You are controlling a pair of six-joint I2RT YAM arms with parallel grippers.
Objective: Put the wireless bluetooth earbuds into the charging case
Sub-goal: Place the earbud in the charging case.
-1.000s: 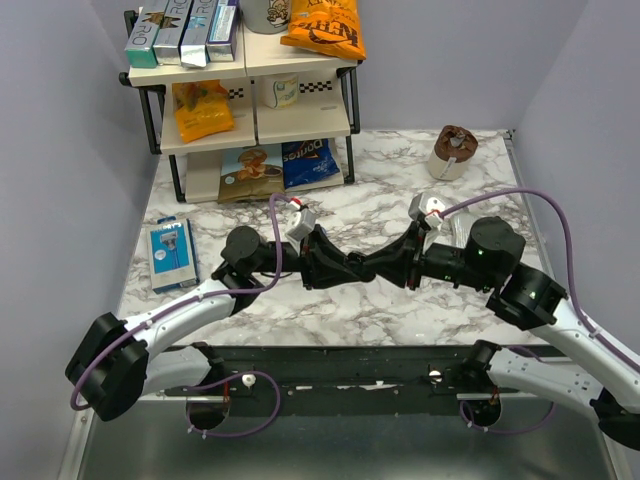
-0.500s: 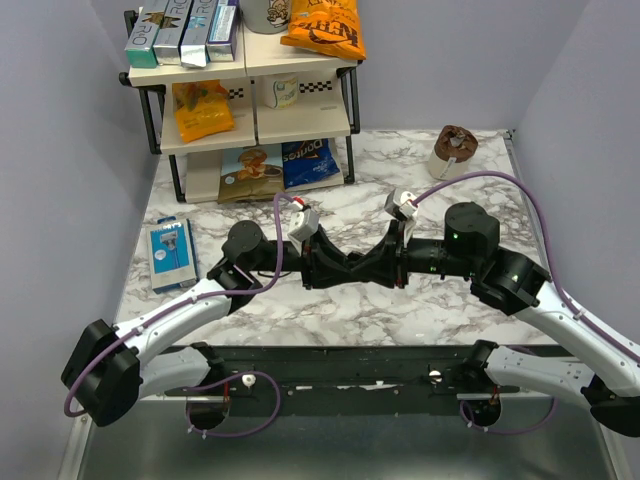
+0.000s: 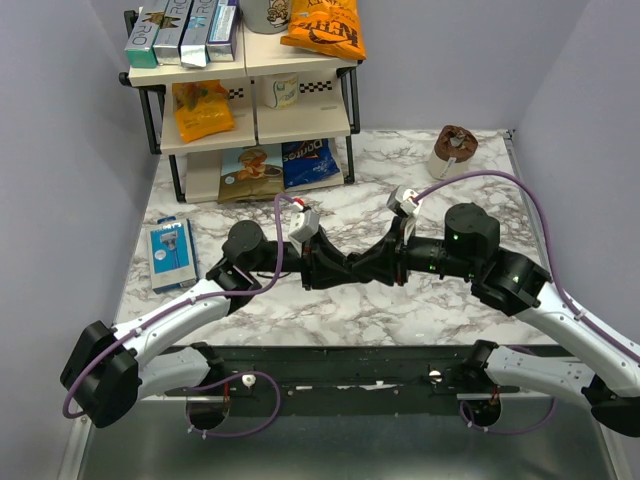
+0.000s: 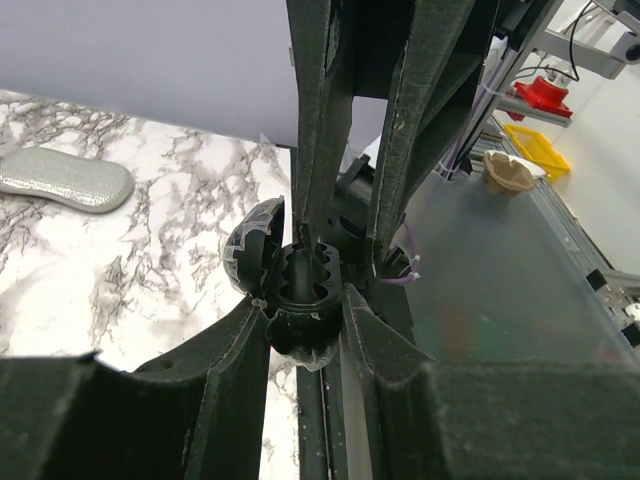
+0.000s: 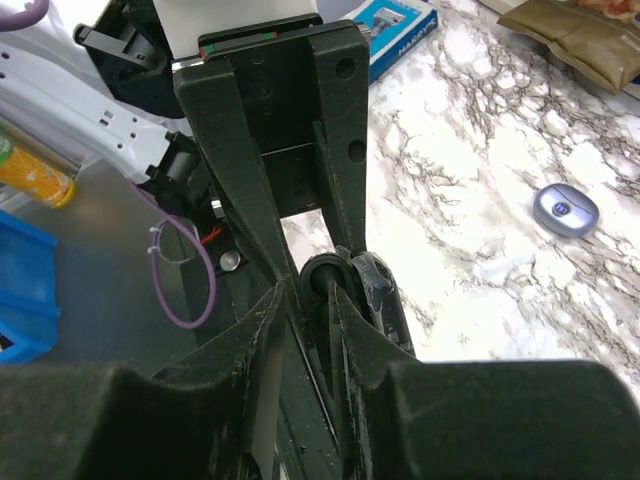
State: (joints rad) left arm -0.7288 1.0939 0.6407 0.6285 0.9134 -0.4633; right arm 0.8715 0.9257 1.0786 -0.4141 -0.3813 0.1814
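Far to the left of the charging case (image 4: pixel 300 280): a blue retail box (image 3: pixel 168 255), flat on the marble table (image 3: pixel 330 312). Behind and left of the case: a three-tier rack (image 3: pixel 245 110) loaded with snack bags (image 3: pixel 325 30) and cartons (image 3: pixel 185 35). Directly left of the case: the left arm (image 3: pixel 180 315), stretched in from the near-left corner.

Clamped on the case from both sides: the left gripper (image 4: pixel 300 308), closed hard against the black shell and gripping it. Hinged back on the case's left side, as the left wrist view shows it: its clear lid (image 4: pixel 248 245), open, with the ribbed black wells bared. No telling the earbuds apart from those dark wells, so no saying whether in the case or out of it.

Meeting the case from the right: the right gripper (image 5: pixel 308 298), jaws a narrow way apart, fingertips (image 4: pixel 305 232) at the case's open mouth, nothing visibly pinched between them. Right of the case: the right arm (image 3: pixel 520 285), slanting in from the near-right corner. Beyond the case in the left wrist view: a grey oval pad (image 4: pixel 65 180), lying on the marble. Far behind and right of the case: a brown-topped cup (image 3: pixel 455 150), near the table's back corner.
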